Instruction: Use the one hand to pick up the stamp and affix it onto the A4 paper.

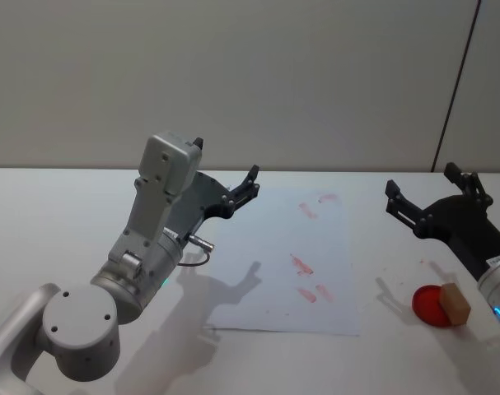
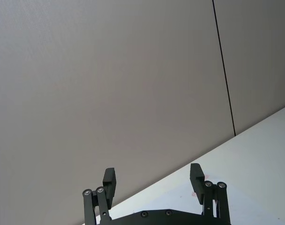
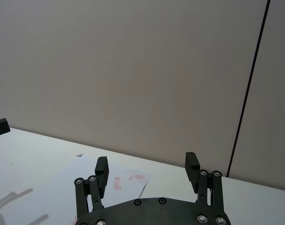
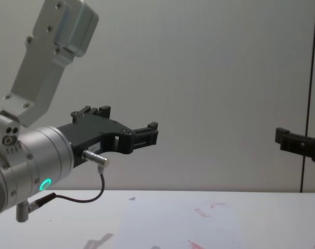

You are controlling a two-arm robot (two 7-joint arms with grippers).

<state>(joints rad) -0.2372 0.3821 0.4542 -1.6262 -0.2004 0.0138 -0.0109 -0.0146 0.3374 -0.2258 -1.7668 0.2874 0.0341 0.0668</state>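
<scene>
Head view shows the right gripper (image 1: pixel 424 185), black with long flat angular fingers, hanging in the air over the right side of the white table (image 1: pixel 52 214), its jaws spread wide with nothing between them. The right wrist view shows the same wide, empty gap (image 3: pixel 147 164). Just beside that arm's wrist, lower on the table, the small rectangular light-tan wooden stamp (image 1: pixel 454 303) rests touching the right side of a flat red round pad (image 1: pixel 429 304). Left of the pad lies the thin white A4 paper (image 1: pixel 266 247), flat on the table and bearing several faint red marks (image 1: pixel 302 265).

The left gripper (image 1: pixel 225 160), black on a pale grey arm housing, is raised above the paper's far left corner, also wide open and empty, as the left wrist view confirms (image 2: pixel 153 176). A plain grey wall (image 1: pixel 250 74) stands behind the table.
</scene>
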